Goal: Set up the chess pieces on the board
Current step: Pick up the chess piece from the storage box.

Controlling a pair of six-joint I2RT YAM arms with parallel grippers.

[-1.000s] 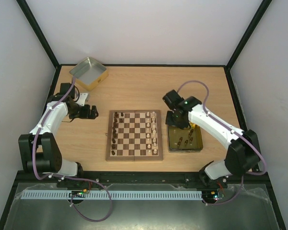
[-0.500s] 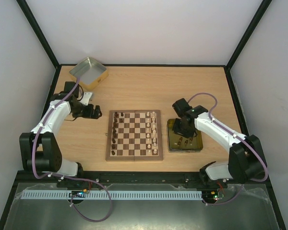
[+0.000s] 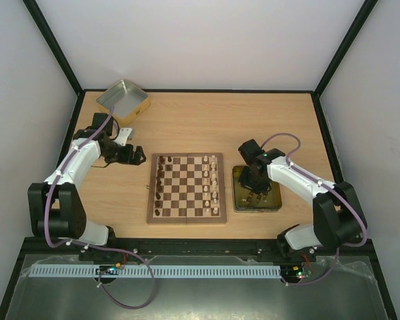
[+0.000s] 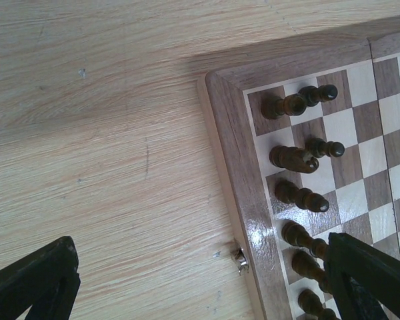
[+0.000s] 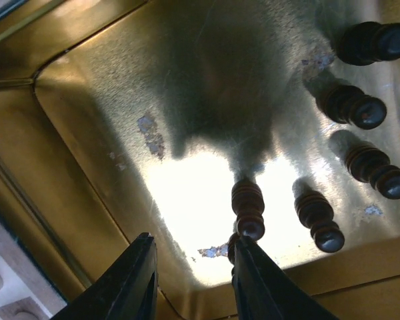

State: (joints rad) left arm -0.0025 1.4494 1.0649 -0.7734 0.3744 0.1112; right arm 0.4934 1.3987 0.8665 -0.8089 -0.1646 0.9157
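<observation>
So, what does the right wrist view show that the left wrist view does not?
Only the right wrist view shows the inside of the gold tin, with several dark pieces standing on its floor and the right gripper open beside them, holding nothing. Only the left wrist view shows the wooden table, a corner of the board with a row of dark chessmen and a small metal latch on its rim, and the left gripper wide open. Both show dark chess pieces and black fingers.
</observation>
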